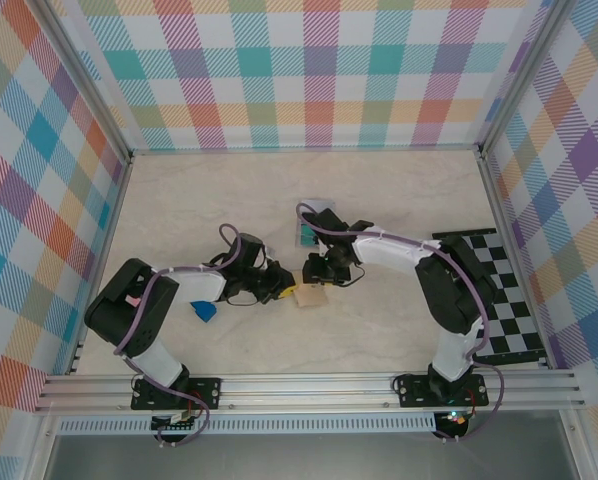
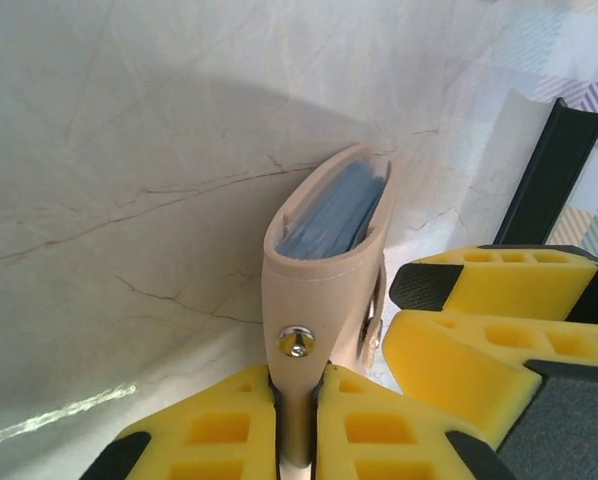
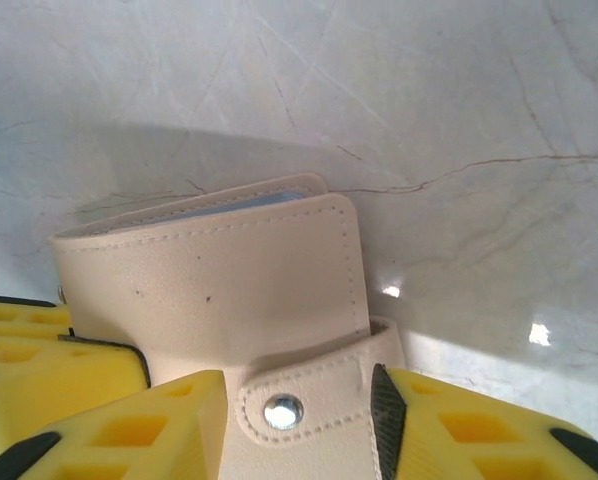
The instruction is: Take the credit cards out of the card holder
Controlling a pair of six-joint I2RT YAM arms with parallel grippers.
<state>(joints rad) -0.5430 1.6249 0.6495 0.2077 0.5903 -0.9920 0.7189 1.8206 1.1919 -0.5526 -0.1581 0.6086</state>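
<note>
left gripper [image 2: 297,405] clamps the tan card holder [image 2: 324,275].

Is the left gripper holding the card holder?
Yes, the left gripper is closed on the tan card holder just below its metal snap.

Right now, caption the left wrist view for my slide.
Left gripper clamps the tan card holder, blue-grey inside showing, marble table behind.

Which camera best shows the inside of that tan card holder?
The left wrist view: it looks edge-on into the card holder, showing blue-grey lining. The right wrist view shows its tan outside and snap strap; the top view, just a small tan patch.
</note>
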